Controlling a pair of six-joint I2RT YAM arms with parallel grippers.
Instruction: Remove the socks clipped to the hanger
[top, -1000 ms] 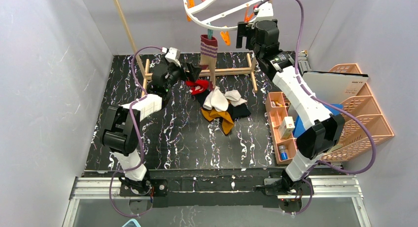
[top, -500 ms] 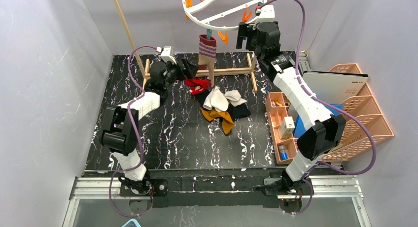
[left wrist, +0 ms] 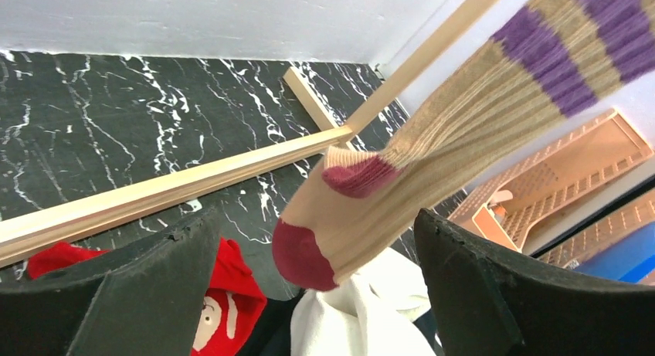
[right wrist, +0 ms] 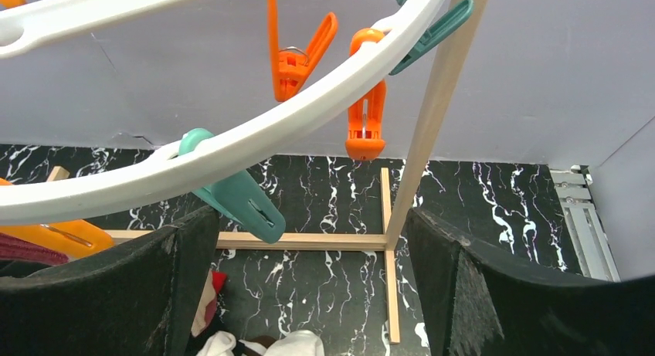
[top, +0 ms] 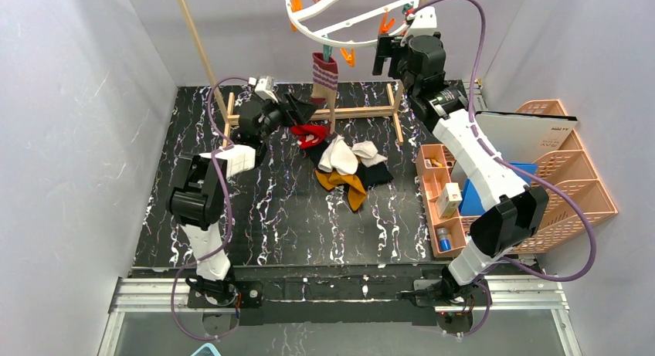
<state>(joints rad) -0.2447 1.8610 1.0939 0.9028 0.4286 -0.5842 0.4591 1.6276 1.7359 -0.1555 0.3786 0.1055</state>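
Two grippers stand wide open, holding nothing. Centre-left, the left gripper (top: 298, 109) is level with the toe of the striped sock (top: 325, 74), apart from it. This sock hangs clipped to the white ring hanger (right wrist: 239, 136) at top centre. Loose socks (top: 347, 167) lie piled on the table (top: 255, 209) below. Upper right, the right gripper (top: 388, 56) sits just under the hanger's rim.

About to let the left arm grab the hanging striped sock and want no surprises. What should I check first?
1. The left gripper is open: ok.
2. The striped sock has its toe between those jaws in the wrist view: ok.
3. It hangs from the hanger: ok.
4. How firmly it is clipped: cannot tell.
5. The right gripper is open and empty: ok.
6. Ring held steady: not ok, nothing grips it.
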